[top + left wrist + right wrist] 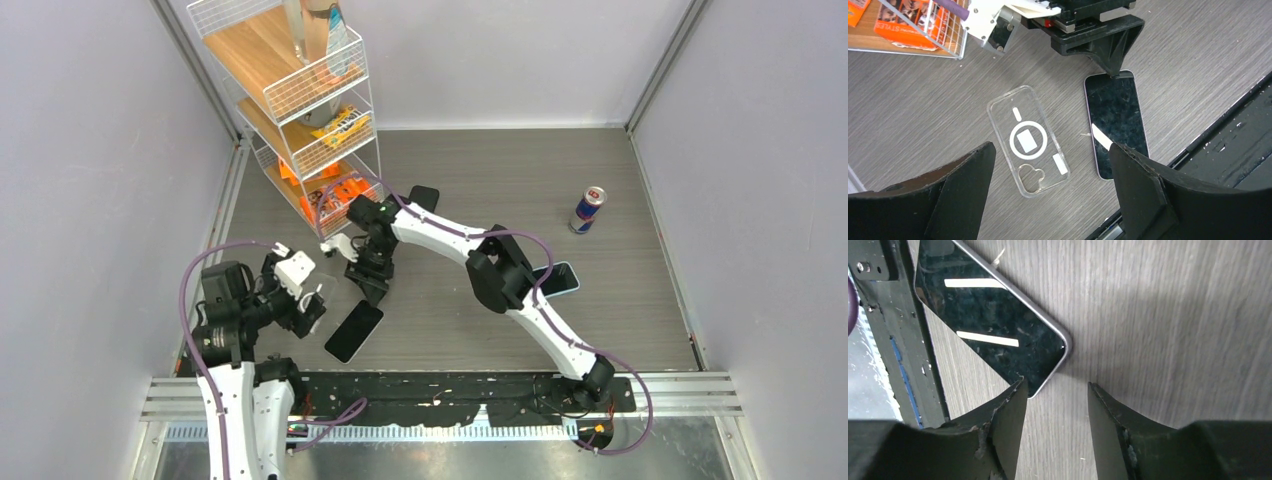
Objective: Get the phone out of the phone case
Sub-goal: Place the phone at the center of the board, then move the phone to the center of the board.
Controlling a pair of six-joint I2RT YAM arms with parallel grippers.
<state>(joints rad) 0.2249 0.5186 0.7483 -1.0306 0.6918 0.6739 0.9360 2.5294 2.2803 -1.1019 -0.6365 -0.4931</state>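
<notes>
Two items are seen flat on the table (620,320), near-left: phone (353,331), screen up, and empty clear case (1030,140) just left of it, not touching. Right gripper (1055,395) is part-open at phone's far end, nothing held. Left gripper (1050,150) is spread wide above both.

From where I stand, there is one wire rack (305,88) with three shelves. Three phone-shaped things lie out from it: one dark slab (423,197) just beside it, one bare phone (353,331) nearer me, and one blue-edged phone (563,278) well off. There is also one clear case (1028,140), one can (588,209), and two arms, the left arm (240,410) and the right arm (440,230).
</notes>
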